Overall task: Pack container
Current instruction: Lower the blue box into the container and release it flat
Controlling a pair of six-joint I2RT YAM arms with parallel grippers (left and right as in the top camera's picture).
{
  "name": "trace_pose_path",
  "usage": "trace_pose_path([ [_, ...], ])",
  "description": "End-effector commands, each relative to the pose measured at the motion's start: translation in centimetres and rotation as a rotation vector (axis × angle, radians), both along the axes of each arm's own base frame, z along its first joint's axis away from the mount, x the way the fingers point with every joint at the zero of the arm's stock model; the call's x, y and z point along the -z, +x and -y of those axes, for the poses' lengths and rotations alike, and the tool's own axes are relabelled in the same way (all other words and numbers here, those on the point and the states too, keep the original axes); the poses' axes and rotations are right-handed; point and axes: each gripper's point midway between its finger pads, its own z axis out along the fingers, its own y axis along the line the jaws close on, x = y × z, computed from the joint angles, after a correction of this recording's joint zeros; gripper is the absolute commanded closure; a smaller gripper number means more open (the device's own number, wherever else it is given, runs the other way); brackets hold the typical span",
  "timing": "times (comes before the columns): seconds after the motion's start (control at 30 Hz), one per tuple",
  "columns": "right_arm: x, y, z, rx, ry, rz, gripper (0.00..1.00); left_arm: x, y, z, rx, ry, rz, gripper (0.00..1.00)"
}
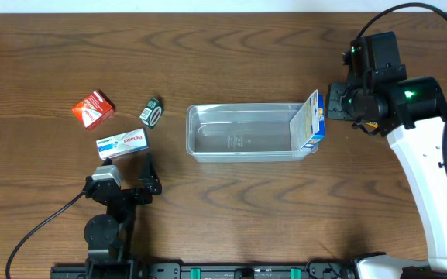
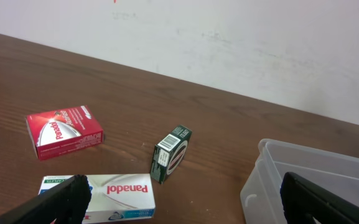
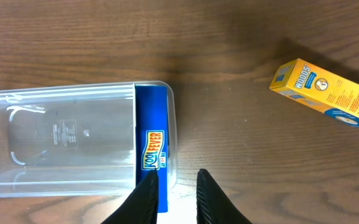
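Right end effector [image 3: 176, 175]: narrow, empty, poised at blue box [image 3: 153, 155].
Blue box: on end against the right wall of the container [image 3: 61, 93], likely to spare floor room.
Container: mid-bench [image 1: 246, 209].
Left end effector [image 2: 184, 190]: wide, empty, raised before white box [image 2: 114, 193], probably the next pick.
Count: container 1; boxes 5. Blue inside; white, green box [image 2: 172, 152], red box [image 2: 64, 130] and yellow box [image 3: 325, 93] loose.

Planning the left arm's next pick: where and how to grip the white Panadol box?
Take the white Panadol box across its two long side faces, mid-length, coming down from above. It lies flat on its broad face on the table, so those parallel sides are the free ones, and the red box and green box sit apart from it. The left gripper is open.
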Motion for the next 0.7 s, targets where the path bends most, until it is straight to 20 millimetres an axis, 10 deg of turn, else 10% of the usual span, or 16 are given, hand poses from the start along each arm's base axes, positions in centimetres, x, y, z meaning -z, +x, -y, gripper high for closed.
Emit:
trace_pose_path([
  [0.0, 1.6, 0.0, 0.3, 0.006, -0.015, -0.048, 0.81, 1.6, -0.1, 0.3, 0.017, 0.012, -0.051, 0.02],
  [0.67, 7.9, 1.1, -0.8, -0.042, 0.004, -0.115, 0.99, 1.6, -0.1, 0.3, 0.017, 0.012, -0.051, 0.02],
])
